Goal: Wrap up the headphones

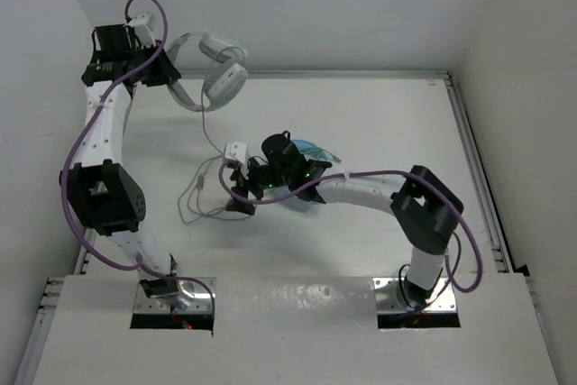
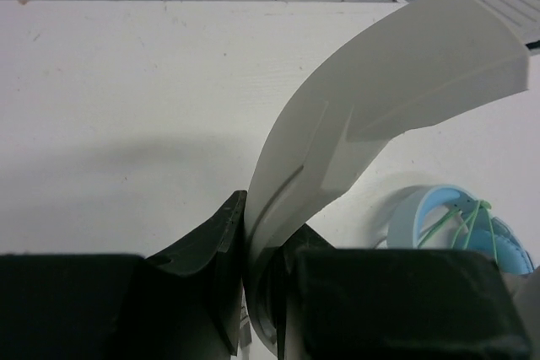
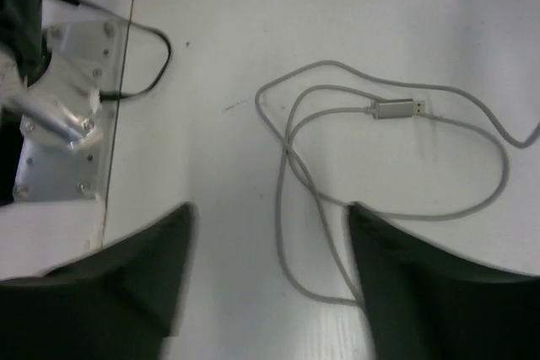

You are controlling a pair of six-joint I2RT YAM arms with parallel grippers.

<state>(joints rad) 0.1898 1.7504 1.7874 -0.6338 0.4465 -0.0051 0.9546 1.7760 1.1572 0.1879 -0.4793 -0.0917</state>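
The left gripper (image 2: 266, 238) is closed on the grey headband (image 2: 405, 65) of the headphones (image 1: 225, 83), with a dark finger pressed to each flat face of the band. From that pinch the band rises ahead of the gripper and bends over to its right, so the arc's long axis runs forward and then sideways. In the top view the two pale ear cups sit just beyond the left gripper's (image 1: 169, 74) tip, on its right. They hang clear of the table (image 1: 361, 114).

The thin cable (image 1: 206, 128) leaves the cups and trails away to the right gripper (image 1: 239, 194). This gripper hangs with its fingers (image 3: 110, 292) spread apart and nothing between them. Directly below and ahead of it, the cable (image 3: 283, 158) lies in loose overlapping loops on the table. One strand passes down between the fingers, closer to the right one. The USB plug (image 3: 396, 110) lies ahead on the right finger's side, its long axis crosswise and its metal tip pointing right.

The light blue object lies ahead of the left gripper, to its right.
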